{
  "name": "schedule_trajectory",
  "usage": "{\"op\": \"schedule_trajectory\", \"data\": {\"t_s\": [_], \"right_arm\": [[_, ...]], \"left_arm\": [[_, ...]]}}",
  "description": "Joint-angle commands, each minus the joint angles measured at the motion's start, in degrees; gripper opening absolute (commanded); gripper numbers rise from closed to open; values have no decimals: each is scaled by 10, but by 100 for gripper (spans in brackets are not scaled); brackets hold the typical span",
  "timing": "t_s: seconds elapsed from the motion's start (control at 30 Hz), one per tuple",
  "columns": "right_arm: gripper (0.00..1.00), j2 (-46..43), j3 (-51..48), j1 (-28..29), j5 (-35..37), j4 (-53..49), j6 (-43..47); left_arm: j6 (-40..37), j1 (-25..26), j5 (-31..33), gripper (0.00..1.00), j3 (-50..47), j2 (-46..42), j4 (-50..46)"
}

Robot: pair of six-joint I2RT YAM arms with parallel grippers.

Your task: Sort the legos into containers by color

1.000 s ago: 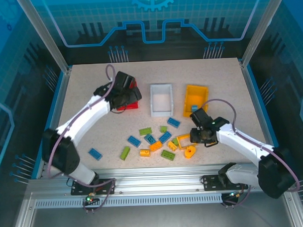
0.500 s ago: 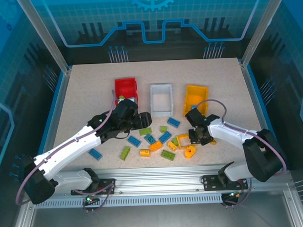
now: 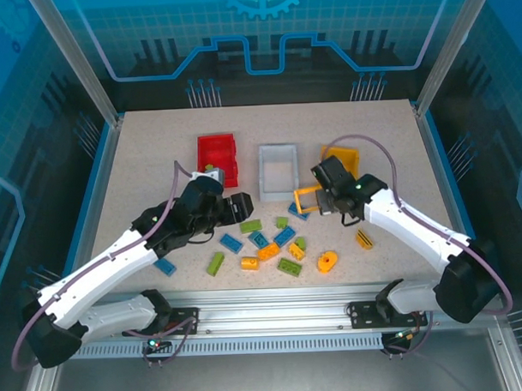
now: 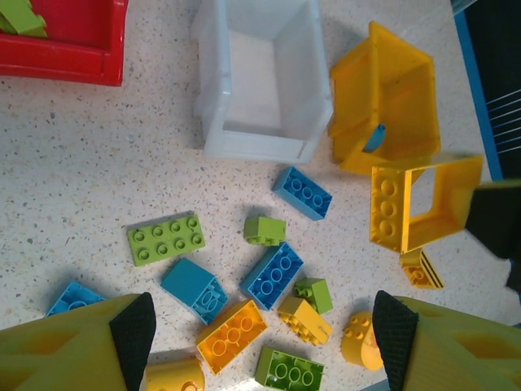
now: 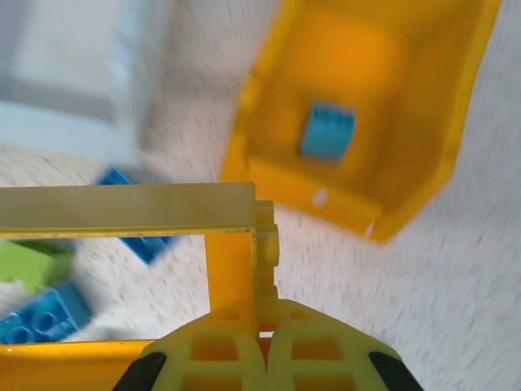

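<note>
One yellow frame [image 4: 387, 208] in right claw [image 3: 323, 199], lengthwise left-right.

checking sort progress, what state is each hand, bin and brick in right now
left hand, open, empty
right hand, shut on yellow frame
yellow frame, gripped, not yet in a bin
red bin, holds a green brick
white bin, empty
yellow bin, holds a blue brick
loose bricks, lying unsorted on the table
</note>
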State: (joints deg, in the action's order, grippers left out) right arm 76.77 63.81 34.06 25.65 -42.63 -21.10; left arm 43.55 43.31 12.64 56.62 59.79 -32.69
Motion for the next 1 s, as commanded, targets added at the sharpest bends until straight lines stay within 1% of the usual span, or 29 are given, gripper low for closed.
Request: {"op": "schedule_trajectory", "data": {"t_s": [0.0, 0.13, 0.2, 0.3, 0.37, 0.5, 0.63, 0.77, 0.83, 0.9, 0.97], "right_arm": [[0, 77, 93, 34, 33, 35, 175], [0, 199, 180, 43, 50, 87, 338], [0, 266, 233, 38, 49, 85, 408], [0, 332, 287, 33, 45, 94, 481], [0, 355, 300, 32, 51, 115, 511], [0, 387, 324, 28, 51, 128, 531], [0, 408, 343, 26, 58, 118, 536], [0, 379, 333, 18, 38, 119, 513], [0, 366, 337, 14, 40, 119, 505], [0, 361, 357, 7, 43, 110, 490], [0, 374, 407, -4, 47, 78, 451]], "left_arm": [[-2, 4, 20, 75, -10, -25, 6], [-6, 5, 13, 76, -34, -60, 42], [-9, 6, 10, 76, -39, -72, 47], [-13, 6, 13, 76, -38, -80, 34], [-14, 7, 12, 76, -40, -85, 28], [-13, 7, 9, 76, -46, -94, 23], [-12, 7, 5, 76, -49, -94, 22], [-11, 7, 3, 77, -50, -91, 23], [-9, 7, 2, 77, -53, -89, 27], [-9, 6, 2, 77, -54, -86, 31], [-8, 6, 2, 77, -54, -82, 34]]}}
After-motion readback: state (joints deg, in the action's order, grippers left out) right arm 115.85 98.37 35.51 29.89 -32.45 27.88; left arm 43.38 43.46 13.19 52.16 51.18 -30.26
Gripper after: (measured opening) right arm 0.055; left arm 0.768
